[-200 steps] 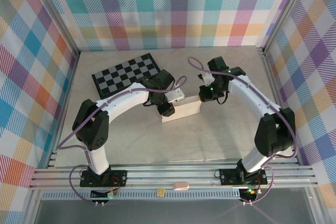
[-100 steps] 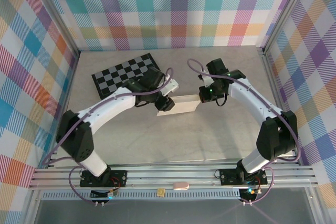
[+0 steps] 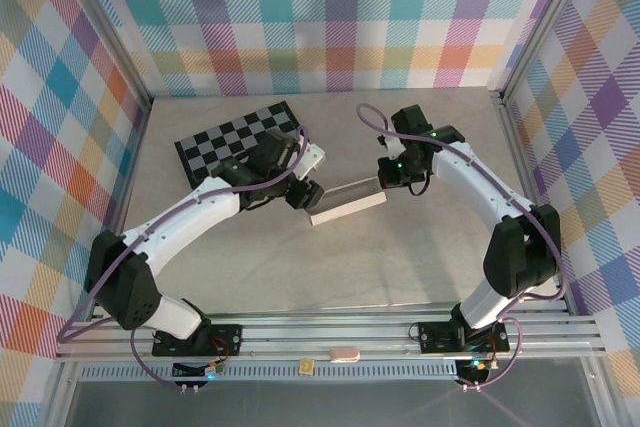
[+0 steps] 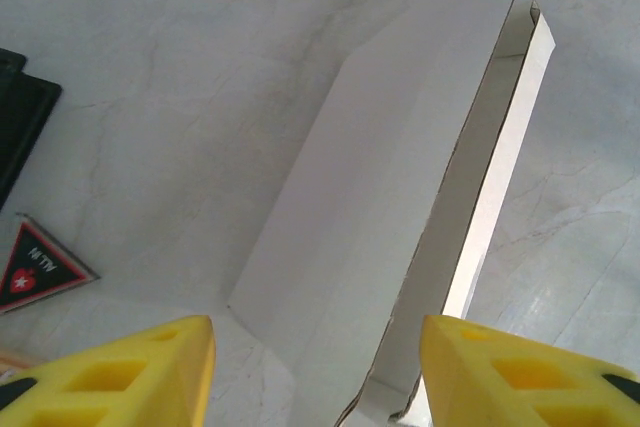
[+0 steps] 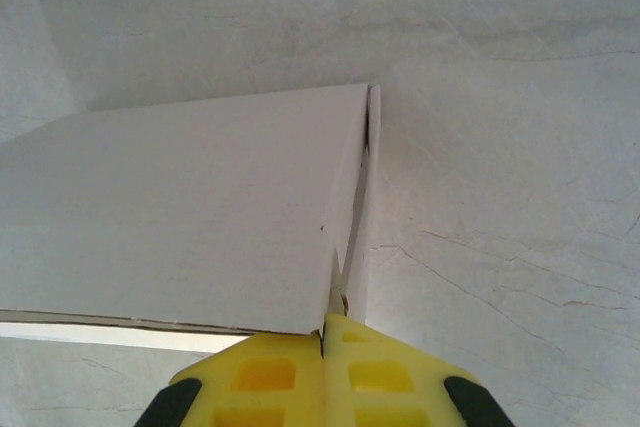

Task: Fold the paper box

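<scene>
The paper box (image 3: 348, 205) is held over the table (image 3: 400, 267) near its middle, between the 2 grippers and just in front and to the right of the checkered board (image 3: 238, 141). It is long, shallow and only partly formed. The left wrist view shows a broad white panel with a crease running along it, and beside it a narrow side wall that stands apart from the panel and leaves a dark slot open. The right gripper (image 3: 384, 179) sits at the box's right end; in its wrist view the 2 yellow fingers (image 5: 260, 379) are pressed together on a thin cardboard edge at the end corner, so it is clamped on the box. The left gripper (image 3: 303, 193) is at the opposite end with its jaws spread wide; the box runs up the frame between and beyond them, and neither finger appears to touch it. The step in hand looks like closing the long side: 1 arm pins the box while the other lines up on the loose wall. The next move likely calls for the left gripper to come onto that narrow wall or the creased panel and push it over along the crease, with the right grip firm enough that the light cardboard does not slide or twist. Too much force could buckle the thin panel away from the crease.
</scene>
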